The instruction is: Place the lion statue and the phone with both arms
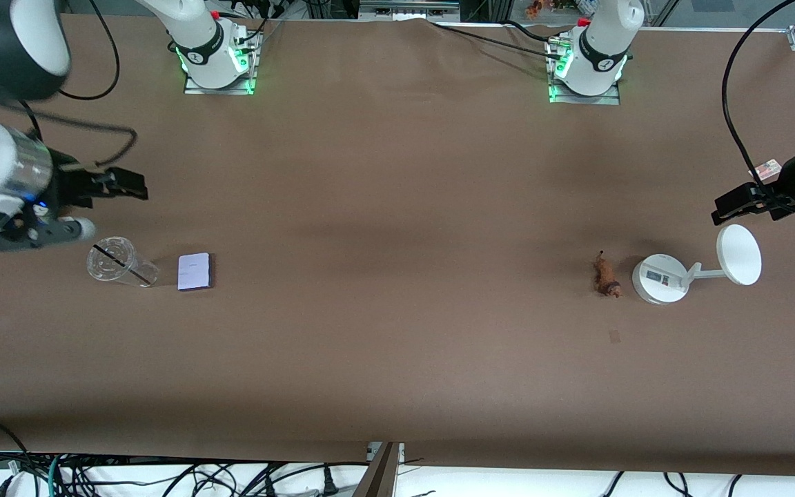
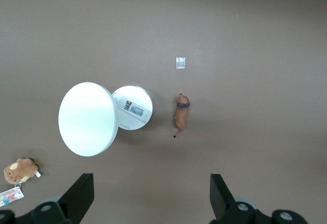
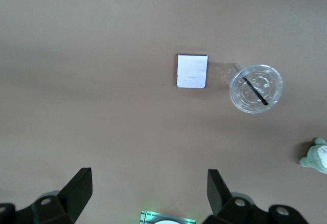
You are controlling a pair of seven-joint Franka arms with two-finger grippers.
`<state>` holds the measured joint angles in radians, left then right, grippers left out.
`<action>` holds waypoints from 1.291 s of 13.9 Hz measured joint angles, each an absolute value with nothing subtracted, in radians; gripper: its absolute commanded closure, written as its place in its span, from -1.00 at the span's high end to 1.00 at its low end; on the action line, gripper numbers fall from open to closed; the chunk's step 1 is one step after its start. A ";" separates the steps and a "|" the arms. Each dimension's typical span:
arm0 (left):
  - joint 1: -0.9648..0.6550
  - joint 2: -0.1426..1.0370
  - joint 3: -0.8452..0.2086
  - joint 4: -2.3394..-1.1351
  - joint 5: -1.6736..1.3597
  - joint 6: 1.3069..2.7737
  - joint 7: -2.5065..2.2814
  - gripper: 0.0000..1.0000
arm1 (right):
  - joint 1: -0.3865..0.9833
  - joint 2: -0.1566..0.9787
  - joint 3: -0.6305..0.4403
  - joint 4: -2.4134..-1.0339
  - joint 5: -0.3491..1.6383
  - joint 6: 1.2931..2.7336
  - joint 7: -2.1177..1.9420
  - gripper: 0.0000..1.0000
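Left gripper (image 1: 729, 207) spread wide and empty, hanging in the air at the left arm's end of the table, over bare brown table (image 1: 397, 345) just past the white round-based stand (image 1: 660, 278). Lion statue (image 1: 606, 277) lying on the table just beside that stand's base, toward the middle, apart from the fingers (image 2: 82, 193). Small brown plush toy (image 2: 20, 170) seen only in the left wrist view, clear of the statue.

Right gripper (image 1: 128, 185) likewise wide apart and holding nothing, up over the table at the right arm's end. Below it, nearer the front camera, a clear plastic cup (image 1: 118, 262) with a dark straw on its side, and the phone (image 1: 194, 271) flat just beside the cup. Grey-green plush (image 3: 317, 156) at the edge of the right wrist view.

Judged as the approach step: nothing grasped yet. Next needed: descent over each item, squared to the phone's narrow edges and the statue's slim body, without nudging cup or stand.
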<state>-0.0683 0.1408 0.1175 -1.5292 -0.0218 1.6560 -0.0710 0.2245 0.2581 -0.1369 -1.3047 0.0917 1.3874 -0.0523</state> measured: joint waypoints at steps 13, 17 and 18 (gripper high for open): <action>-0.069 0.141 0.117 -1.517 -0.022 1.656 -0.071 1.00 | 0.219 0.215 -0.151 -1.310 0.091 1.346 -0.053 0.99; -0.069 0.141 0.117 -1.517 -0.022 1.656 -0.071 1.00 | 0.209 0.202 -0.151 -1.315 0.091 1.340 -0.054 0.99; -0.069 0.141 0.117 -1.517 -0.022 1.656 -0.071 1.00 | 0.202 0.186 -0.151 -1.329 0.091 1.337 -0.058 0.99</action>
<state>-0.0686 0.1409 0.1167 -1.5171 -0.0218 1.6560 -0.0711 0.2024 0.1858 -0.1509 -1.3294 0.0914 1.3369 -0.0577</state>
